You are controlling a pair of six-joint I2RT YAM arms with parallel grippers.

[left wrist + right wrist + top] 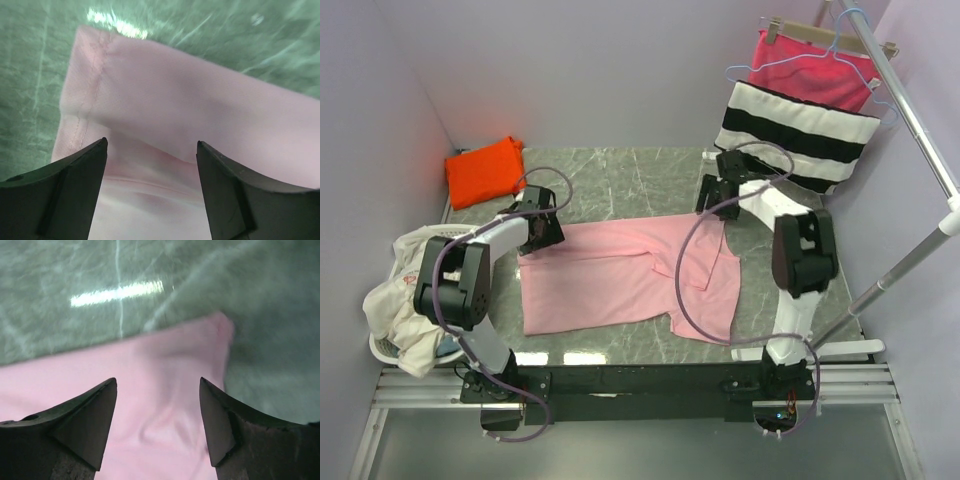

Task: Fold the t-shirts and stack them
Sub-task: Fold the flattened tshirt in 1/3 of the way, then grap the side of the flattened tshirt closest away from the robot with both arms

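The light pink t-shirt [620,275] lies spread on the marble table [630,175], with one part folded over along its far edge. My left gripper [550,238] hovers open over the shirt's far left corner; in the left wrist view its fingers [152,142] straddle pink cloth [200,110] with a stitched hem, pinching nothing. My right gripper [712,202] stands open over the far right corner; its wrist view shows the jaws [158,380] apart above rumpled pink cloth [150,365]. The orange t-shirt [485,170] sits folded at the far left corner of the table.
A white basket [395,300] with pale clothes stands on the table's left edge. A black-and-white striped cloth [800,130] and a magenta cloth on a hanger [815,65] hang from a metal rail [910,110] at the far right.
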